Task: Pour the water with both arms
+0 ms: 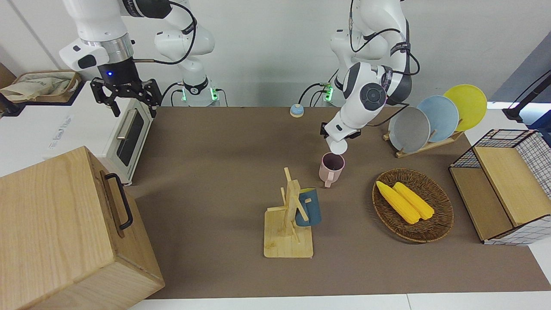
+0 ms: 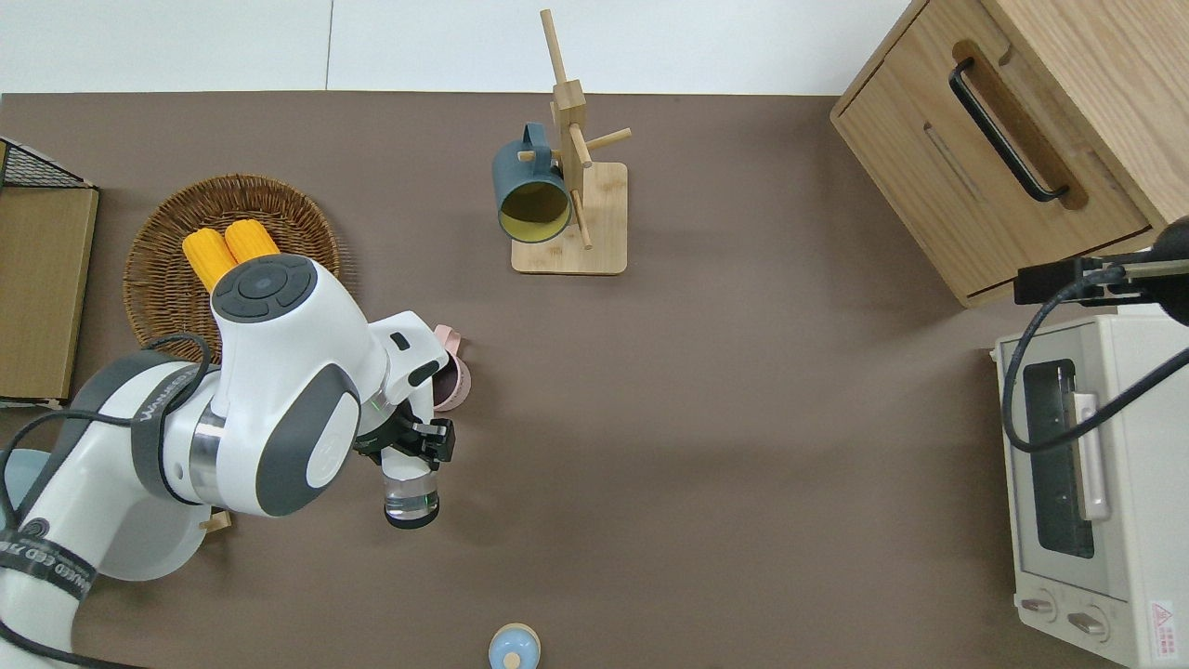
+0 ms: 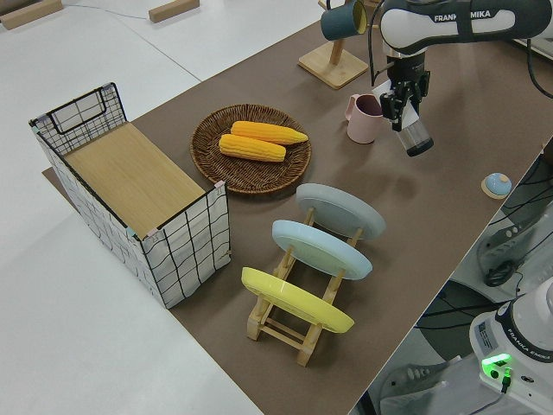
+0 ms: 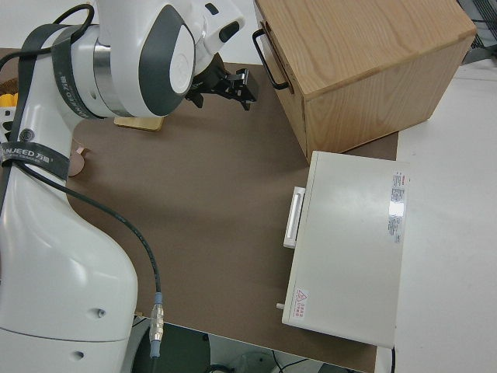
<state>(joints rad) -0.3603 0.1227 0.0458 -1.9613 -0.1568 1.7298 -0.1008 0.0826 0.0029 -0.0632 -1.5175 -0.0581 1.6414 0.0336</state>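
Note:
My left gripper (image 2: pixel 414 453) is shut on a clear and white bottle with a black end, which it holds tilted in the air beside a pink mug (image 2: pixel 454 383). Over the table, the bottle (image 1: pixel 337 146) hangs just on the robots' side of the pink mug (image 1: pixel 331 168). In the left side view the bottle (image 3: pixel 416 135) slants down from the left gripper (image 3: pixel 403 107), close to the pink mug (image 3: pixel 364 118). No water shows in the bottle or in the air. The right arm is moving, and its right gripper (image 1: pixel 127 98) is open.
A wooden mug tree (image 1: pixel 287 224) carries a blue mug (image 1: pixel 308 207). Toward the left arm's end are a wicker basket (image 1: pixel 434 230) with two corn cobs (image 1: pixel 404 201), a plate rack (image 1: pixel 424 146) and a wire crate (image 1: pixel 501 185). A toaster oven (image 1: pixel 125 137), wooden cabinet (image 1: pixel 64 232) and small blue knob (image 1: pixel 296 110) also stand here.

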